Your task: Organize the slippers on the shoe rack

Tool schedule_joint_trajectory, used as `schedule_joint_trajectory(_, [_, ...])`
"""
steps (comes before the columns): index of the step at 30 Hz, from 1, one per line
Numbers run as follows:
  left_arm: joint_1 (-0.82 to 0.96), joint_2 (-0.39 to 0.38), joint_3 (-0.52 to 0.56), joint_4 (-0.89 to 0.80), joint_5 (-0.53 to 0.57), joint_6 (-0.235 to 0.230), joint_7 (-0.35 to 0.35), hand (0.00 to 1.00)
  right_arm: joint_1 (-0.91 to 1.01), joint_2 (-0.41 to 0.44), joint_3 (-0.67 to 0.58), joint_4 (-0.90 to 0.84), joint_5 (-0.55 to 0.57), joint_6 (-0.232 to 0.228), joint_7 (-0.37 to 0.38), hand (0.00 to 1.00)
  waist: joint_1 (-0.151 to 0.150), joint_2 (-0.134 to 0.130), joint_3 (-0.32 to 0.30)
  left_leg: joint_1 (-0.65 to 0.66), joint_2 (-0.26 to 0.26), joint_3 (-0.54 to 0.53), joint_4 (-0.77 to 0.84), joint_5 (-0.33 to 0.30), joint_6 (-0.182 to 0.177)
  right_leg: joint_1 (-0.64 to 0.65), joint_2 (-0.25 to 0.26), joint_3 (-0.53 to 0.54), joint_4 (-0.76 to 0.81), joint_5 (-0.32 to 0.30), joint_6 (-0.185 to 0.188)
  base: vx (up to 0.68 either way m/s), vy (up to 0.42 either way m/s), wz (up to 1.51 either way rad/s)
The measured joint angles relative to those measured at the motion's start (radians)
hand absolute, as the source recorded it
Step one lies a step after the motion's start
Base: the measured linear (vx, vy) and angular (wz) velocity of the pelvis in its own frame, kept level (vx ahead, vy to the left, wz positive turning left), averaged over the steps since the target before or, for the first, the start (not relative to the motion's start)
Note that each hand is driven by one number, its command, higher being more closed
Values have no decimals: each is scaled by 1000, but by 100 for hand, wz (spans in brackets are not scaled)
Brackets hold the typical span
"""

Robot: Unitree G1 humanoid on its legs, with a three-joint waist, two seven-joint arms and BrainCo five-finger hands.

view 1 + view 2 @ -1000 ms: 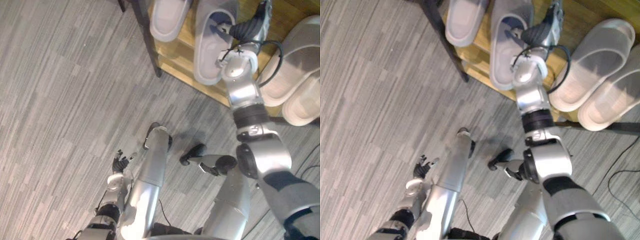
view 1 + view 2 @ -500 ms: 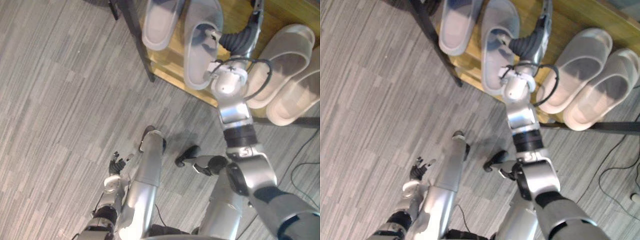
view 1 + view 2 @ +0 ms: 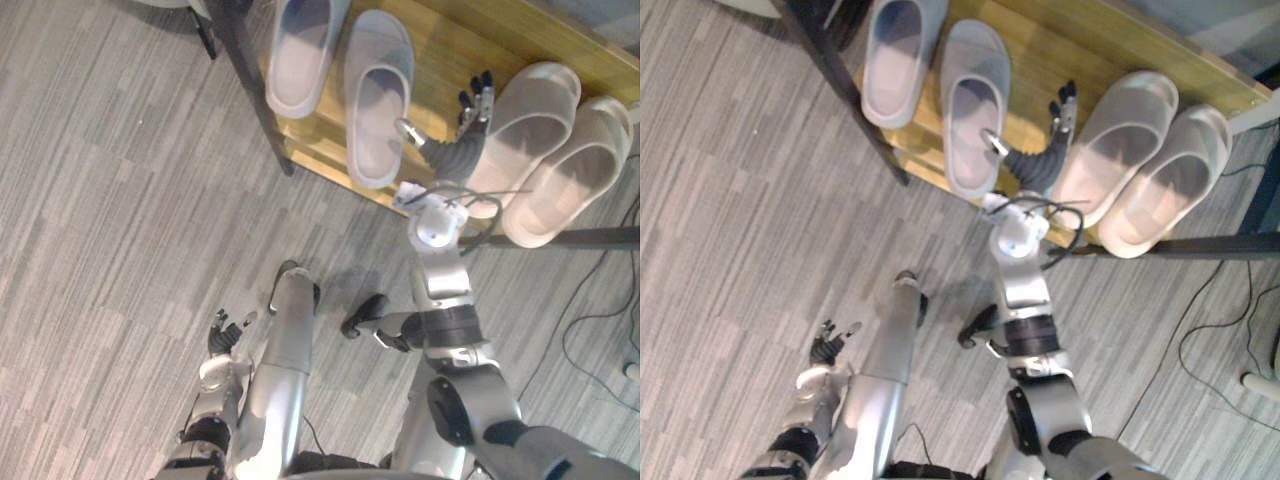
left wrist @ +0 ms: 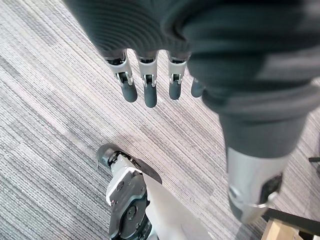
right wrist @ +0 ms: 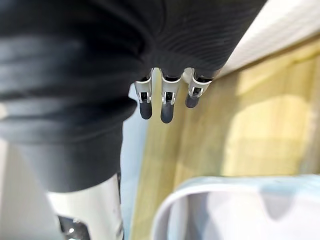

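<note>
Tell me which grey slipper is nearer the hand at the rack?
The right-hand grey slipper, beside the open right hand; the other grey slipper lies further left.

No text, label, brand, number or sign is readable on the slippers (image 3: 378, 95), shoe rack (image 3: 447, 58) or carpet floor (image 3: 120, 200).

Grey slippers (image 3: 378, 95) and beige slippers (image 3: 530, 125) lie paired, soles down, on the wooden shoe rack (image 3: 450, 50)

Shows silver-grey arms (image 3: 441, 275), dark ribbed covers (image 4: 130, 25) at the wrists, silver fingers (image 4: 150, 92) (dark at the tips) on left hand (image 3: 222, 340) and right hand (image 3: 458, 150).
</note>
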Motion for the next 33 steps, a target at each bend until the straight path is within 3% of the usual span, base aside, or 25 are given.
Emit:
schedule_joint_trajectory(5, [-1,1,19,14,7,5,1,0,21,40,-14,82,48,-9,23,0,-7,-6,3,4,3,1,0,0,0,3,4,2,-3,3,3,-3,6,-1])
schedule_joint_trajectory(18, [-12,2,49,40,17,7,5,0,13,66,9,148,261,-119,87,0,-8,-14,6,26,16,6,-15,0,8,24,18,3,-28,11,15,-5,8,-2])
schedule_joint_trajectory(26, [-17,-1,48,40,39,7,9,0,-39,65,12,181,383,-134,114,0,1,-14,6,23,9,-2,-15,-1,10,31,12,-10,-28,10,15,-1,3,1])
schedule_joint_trajectory(33, [-30,-10,47,38,41,6,22,0,-123,63,12,216,491,-147,120,0,25,-13,6,7,-20,-21,-21,2,14,32,-15,-33,-18,3,13,0,15,14])
